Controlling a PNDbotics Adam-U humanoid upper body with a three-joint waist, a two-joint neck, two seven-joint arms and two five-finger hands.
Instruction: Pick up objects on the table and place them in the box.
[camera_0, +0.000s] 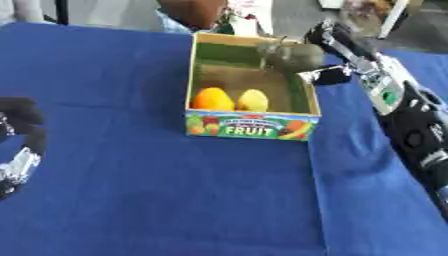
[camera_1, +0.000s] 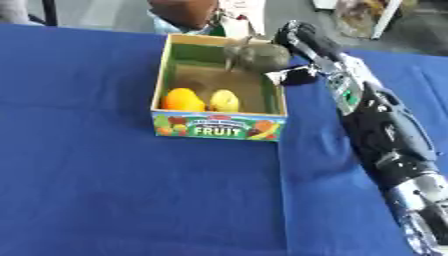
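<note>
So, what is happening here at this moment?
A humanoid robot is filling a box labelled FRUIT on a blue table. Its right hand reaches over the far right corner of the box, where a blurred grey-green object is; whether the hand holds it is unclear. An orange fruit and a yellow fruit already lie inside. The left hand idles at the left edge.

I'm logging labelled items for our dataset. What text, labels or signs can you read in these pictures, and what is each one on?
"FRUIT": white capitals on the green band across the front panel of the fruit box.
A smaller line of text arches above that word on the same panel: too blurred to read.
No other writing is readable, neither on the blue tablecloth nor on the right arm.
</note>
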